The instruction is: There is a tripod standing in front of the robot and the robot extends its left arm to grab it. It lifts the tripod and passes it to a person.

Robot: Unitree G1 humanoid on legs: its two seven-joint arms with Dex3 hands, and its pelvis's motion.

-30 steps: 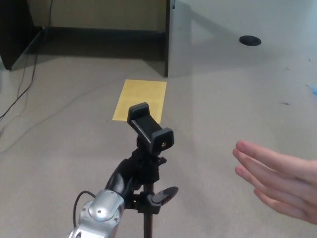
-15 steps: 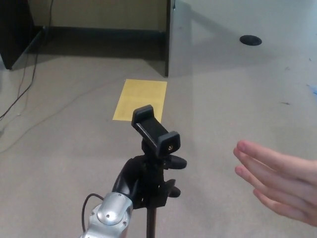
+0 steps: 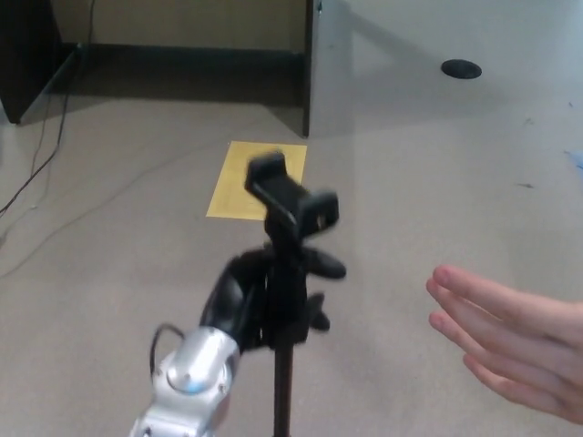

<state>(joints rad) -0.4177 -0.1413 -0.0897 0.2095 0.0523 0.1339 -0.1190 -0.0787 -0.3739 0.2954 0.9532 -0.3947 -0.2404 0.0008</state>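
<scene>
Gripping the black tripod with phone clamp (image 3: 288,273) below its head, the robot's black left hand (image 3: 244,305) carries it; handover next, toward the person's open hand (image 3: 510,341) at three o'clock.

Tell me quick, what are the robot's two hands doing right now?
Left hand: shut on the tripod, fingers wrapped around it below the phone clamp.
Right hand: not in view.

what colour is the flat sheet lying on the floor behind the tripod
Yellow: the flat rectangular paper sheet on the grey carpet, seen in the head view.
</scene>
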